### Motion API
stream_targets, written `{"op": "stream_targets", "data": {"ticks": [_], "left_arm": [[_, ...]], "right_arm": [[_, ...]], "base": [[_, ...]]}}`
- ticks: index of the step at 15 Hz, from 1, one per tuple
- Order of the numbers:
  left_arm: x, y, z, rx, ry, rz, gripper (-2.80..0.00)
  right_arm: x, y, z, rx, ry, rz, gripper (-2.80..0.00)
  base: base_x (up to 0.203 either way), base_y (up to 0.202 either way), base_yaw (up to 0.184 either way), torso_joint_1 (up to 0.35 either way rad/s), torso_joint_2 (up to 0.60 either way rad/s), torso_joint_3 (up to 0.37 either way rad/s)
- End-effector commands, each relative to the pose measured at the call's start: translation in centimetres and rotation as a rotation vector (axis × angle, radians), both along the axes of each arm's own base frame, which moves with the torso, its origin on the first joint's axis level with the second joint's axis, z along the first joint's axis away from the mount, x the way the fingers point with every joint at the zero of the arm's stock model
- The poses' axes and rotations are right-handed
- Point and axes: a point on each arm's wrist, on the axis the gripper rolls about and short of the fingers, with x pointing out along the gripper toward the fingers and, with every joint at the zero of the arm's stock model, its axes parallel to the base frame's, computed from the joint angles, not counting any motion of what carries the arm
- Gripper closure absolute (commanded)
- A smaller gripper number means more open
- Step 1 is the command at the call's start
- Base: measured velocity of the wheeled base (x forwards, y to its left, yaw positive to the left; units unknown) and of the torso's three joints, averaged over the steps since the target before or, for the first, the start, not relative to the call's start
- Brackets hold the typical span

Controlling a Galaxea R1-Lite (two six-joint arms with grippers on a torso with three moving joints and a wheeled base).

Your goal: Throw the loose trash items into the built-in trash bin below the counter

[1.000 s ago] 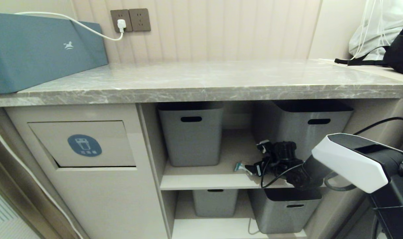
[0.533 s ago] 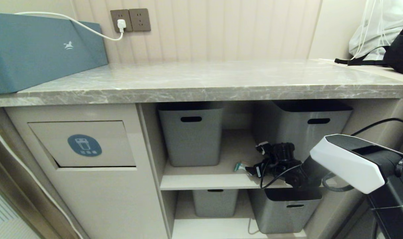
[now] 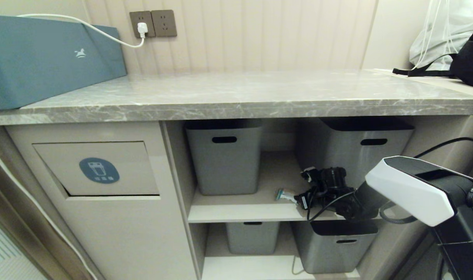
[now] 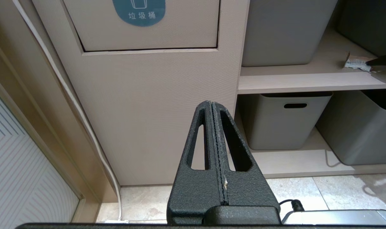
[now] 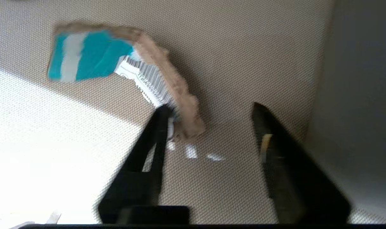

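A torn teal-and-white wrapper scrap (image 3: 284,193) (image 5: 94,54) (image 4: 355,61) with a brown ragged edge lies on the upper shelf under the counter (image 3: 240,93). My right gripper (image 3: 303,186) (image 5: 209,108) reaches into that shelf, open about halfway. One fingertip (image 5: 162,111) touches the scrap's near end, and the other finger stands apart from it beside a grey tub. The built-in trash bin (image 3: 96,169) (image 4: 142,25), a beige flap with a blue sticker, is at the left with its flap closed. My left gripper (image 4: 212,104) hangs shut and empty, low in front of the cabinet.
Grey tubs (image 3: 224,155) (image 3: 361,149) flank the scrap on the shelf, and two more (image 3: 252,237) (image 3: 333,245) stand below. A teal box (image 3: 45,58) and a white cable (image 3: 104,35) are on the counter's left. A white bag (image 3: 442,35) lies at the far right.
My right gripper's fingers have drawn closer together on the shelf, and the scrap has shifted slightly toward it. The left arm has stayed still.
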Motion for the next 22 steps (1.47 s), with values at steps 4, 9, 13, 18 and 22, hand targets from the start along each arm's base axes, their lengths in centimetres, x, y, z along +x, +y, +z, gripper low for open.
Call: {"op": "stream_targets", "data": {"ticks": [4, 9, 13, 18, 22], "left_arm": [[0.0, 0.0, 0.0, 0.000, -0.002, 0.000, 0.00], [0.0, 0.0, 0.0, 0.000, -0.001, -0.003, 0.00], [0.0, 0.0, 0.0, 0.000, -0.001, -0.003, 0.00], [0.0, 0.0, 0.0, 0.026, -0.003, -0.019, 0.00], [0.0, 0.0, -0.1, 0.029, 0.001, -0.020, 0.00]], "right_arm": [[-0.5, 0.3, 0.6, -0.004, 0.015, 0.012, 0.00], [-3.2, 0.5, 1.8, -0.007, 0.047, 0.028, 0.00], [-5.0, 1.1, 3.0, -0.001, 0.031, 0.052, 0.00], [-6.5, 2.9, 6.0, 0.015, -0.018, 0.099, 0.00], [-11.0, 2.3, 13.2, 0.059, -0.132, 0.103, 0.00]], "base": [[0.000, 0.000, 0.000, 0.000, 0.00, 0.000], [0.000, 0.000, 0.000, 0.000, 0.00, 0.000], [0.000, 0.000, 0.000, 0.000, 0.00, 0.000], [0.000, 0.000, 0.000, 0.000, 0.00, 0.000], [0.000, 0.000, 0.000, 0.000, 0.00, 0.000]]}}
